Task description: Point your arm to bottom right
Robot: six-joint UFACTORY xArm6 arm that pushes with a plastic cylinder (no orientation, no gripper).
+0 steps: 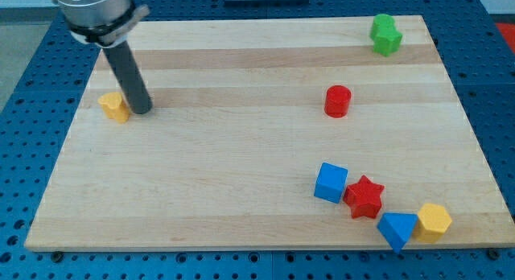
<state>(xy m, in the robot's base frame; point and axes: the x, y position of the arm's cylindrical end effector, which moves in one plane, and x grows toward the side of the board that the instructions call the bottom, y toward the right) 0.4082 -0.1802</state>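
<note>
My tip [142, 110] rests on the wooden board [241, 191] near its left edge, in the view's upper left. It touches or nearly touches the right side of a small yellow block [114, 107]. The rod rises from the tip up and to the left toward the arm's mount at the view's top. The board's bottom right corner holds a cluster: a blue cube [331, 183], a red star [364, 197], a blue triangle [397, 228] and a yellow hexagon-like block [434, 221]. The tip is far from this cluster.
A red cylinder [338, 100] stands right of the board's middle. A green block [386, 34] sits at the top right corner. Blue perforated table surface [499, 111] surrounds the board on all sides.
</note>
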